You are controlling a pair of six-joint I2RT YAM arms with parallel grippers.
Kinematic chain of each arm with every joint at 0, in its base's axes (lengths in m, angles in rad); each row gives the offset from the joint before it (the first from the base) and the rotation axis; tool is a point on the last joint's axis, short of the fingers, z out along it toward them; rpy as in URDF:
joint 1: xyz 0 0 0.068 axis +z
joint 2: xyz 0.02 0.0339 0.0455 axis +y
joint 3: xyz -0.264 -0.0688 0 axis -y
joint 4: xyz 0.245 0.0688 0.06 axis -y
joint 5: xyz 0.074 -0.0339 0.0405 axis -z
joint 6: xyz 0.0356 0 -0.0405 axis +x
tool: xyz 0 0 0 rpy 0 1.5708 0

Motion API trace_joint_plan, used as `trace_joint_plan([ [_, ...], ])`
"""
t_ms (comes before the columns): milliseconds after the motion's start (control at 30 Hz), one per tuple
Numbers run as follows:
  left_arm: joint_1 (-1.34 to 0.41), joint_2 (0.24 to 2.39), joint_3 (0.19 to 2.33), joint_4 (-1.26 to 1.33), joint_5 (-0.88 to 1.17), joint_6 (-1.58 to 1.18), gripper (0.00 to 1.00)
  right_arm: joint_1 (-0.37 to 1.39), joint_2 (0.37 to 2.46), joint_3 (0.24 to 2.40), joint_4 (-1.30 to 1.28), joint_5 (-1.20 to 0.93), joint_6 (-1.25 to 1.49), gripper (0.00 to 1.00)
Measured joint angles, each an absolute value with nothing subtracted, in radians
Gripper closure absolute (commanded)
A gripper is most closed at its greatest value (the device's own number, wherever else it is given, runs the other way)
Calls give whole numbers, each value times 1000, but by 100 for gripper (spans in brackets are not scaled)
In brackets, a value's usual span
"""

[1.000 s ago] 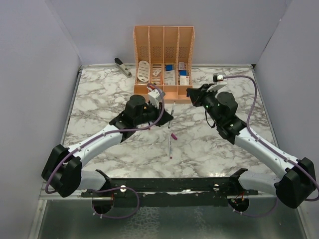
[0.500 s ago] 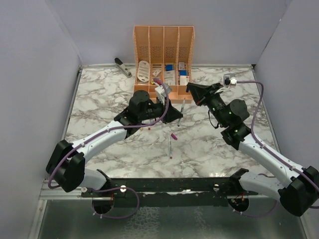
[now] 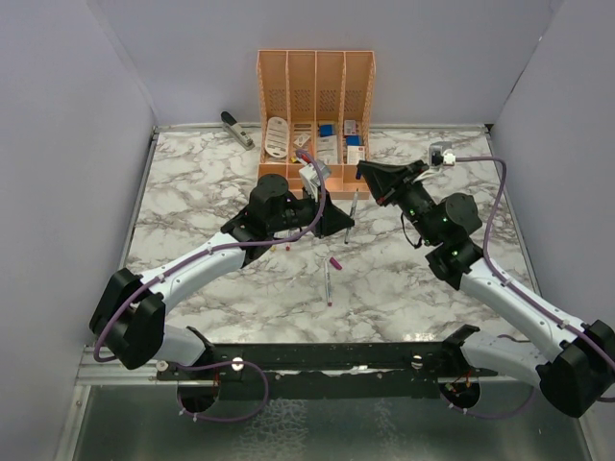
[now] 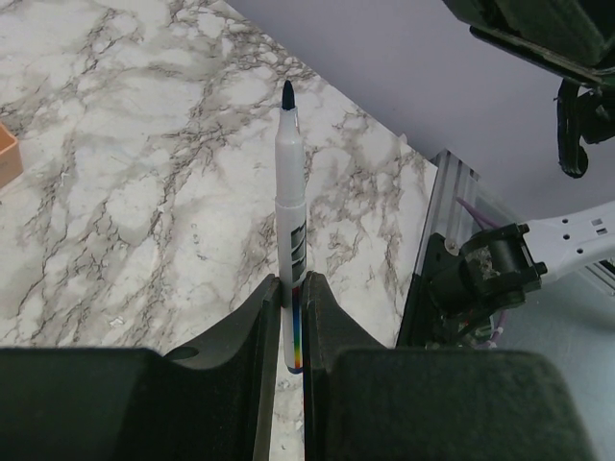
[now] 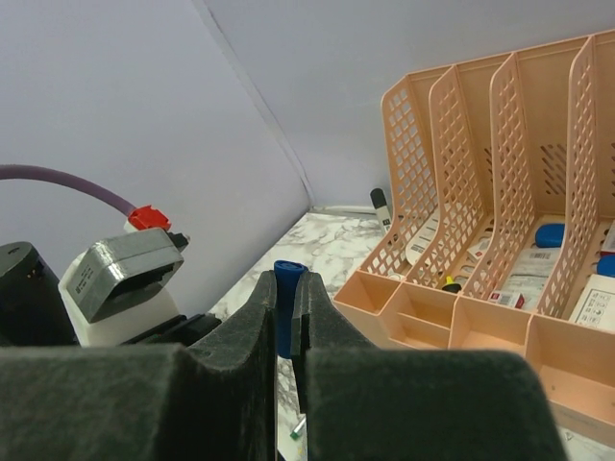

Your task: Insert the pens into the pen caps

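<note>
White arms [image 3: 197, 264], black joints [image 3: 130, 327], black pincers [image 3: 346, 225] [image 3: 364, 172], purple cables [image 3: 490, 206].

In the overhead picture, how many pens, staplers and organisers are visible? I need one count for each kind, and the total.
Pens: 2, a held pen and a loose pen
Stapler: 1
Organiser: 1
Total: 4

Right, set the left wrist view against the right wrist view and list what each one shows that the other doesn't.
Left wrist only: the left gripper shut on a pen, its dark tip pointing away. Right wrist only: the right gripper shut on a blue cap, and the lattice dividers of the peach organiser. Both: the marble table and the grey wall; the left wrist view also catches a bare corner of the organiser.
</note>
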State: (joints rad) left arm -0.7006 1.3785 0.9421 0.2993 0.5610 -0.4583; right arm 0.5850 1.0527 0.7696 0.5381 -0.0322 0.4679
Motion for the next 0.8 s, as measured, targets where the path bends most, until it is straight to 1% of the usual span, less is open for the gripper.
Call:
trace_joint_plan([
  [800,-701,1376,942,315,557,-459,100,585,1037,743,493,-32,447,99],
])
